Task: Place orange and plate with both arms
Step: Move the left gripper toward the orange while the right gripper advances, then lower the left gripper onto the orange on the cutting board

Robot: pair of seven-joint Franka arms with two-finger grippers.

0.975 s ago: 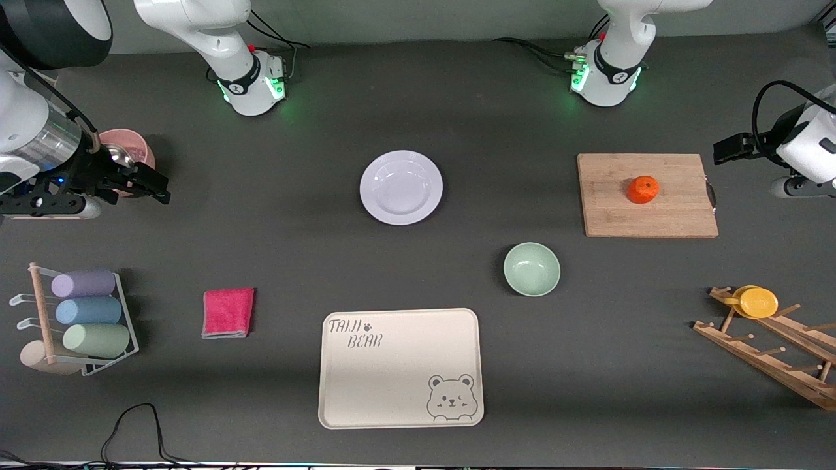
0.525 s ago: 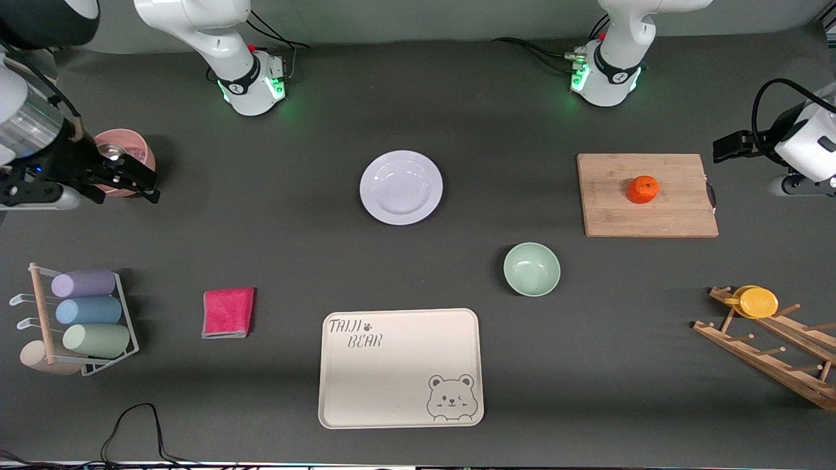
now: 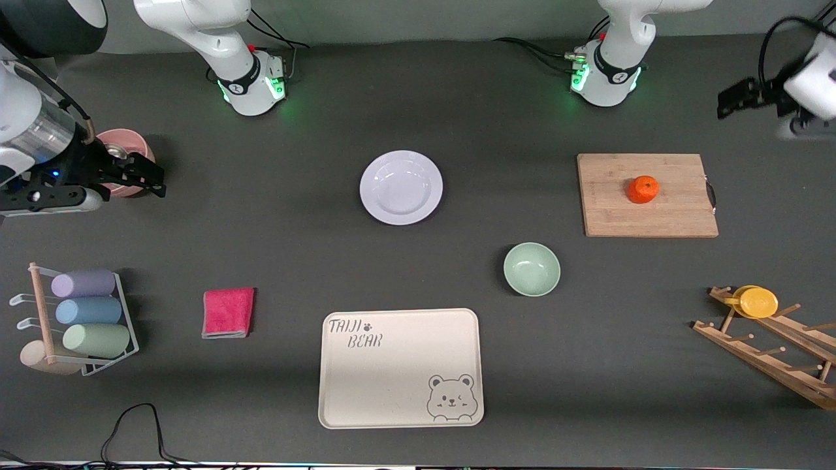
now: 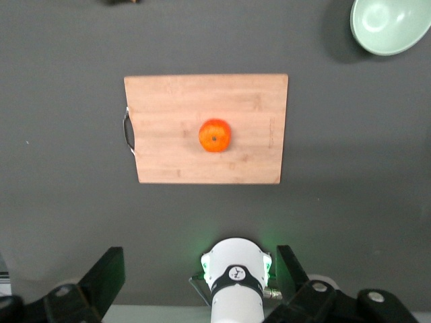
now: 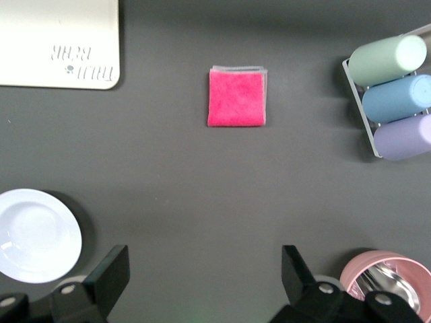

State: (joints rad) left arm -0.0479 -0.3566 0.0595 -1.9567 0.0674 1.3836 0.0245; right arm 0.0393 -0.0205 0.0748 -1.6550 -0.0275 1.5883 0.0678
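Oranges first: the orange [image 3: 643,189] is sitting near the middle of the wooden cutting board [image 3: 607,209], toward the left arm's end of the table, stem dimple facing up. The pale plate [image 3: 401,187] is lying flat on the dark table [image 3: 457,117] near the centre, well apart from the board. A mint-green bowl [image 3: 531,269] is resting nearer the front camera, between plate and board, and the beige bear tray [image 3: 400,385] is lying nearer still.

The left gripper [image 4: 199,282] is hanging high over the table edge at the left arm's end, beyond the cutting board, with fingers [image 4: 104,276] spread wide and holding nothing. The right gripper [image 5: 205,282] is hovering beside the pink bowl [image 3: 134,147] at the right arm's end, its fingers [image 5: 108,276] also spread wide and holding nothing.

A folded pink cloth [image 3: 228,312] is lying near the rack of pastel cups [image 3: 88,312]. A yellow mug [image 3: 757,302] is sitting on the wooden peg rack [image 3: 777,359].
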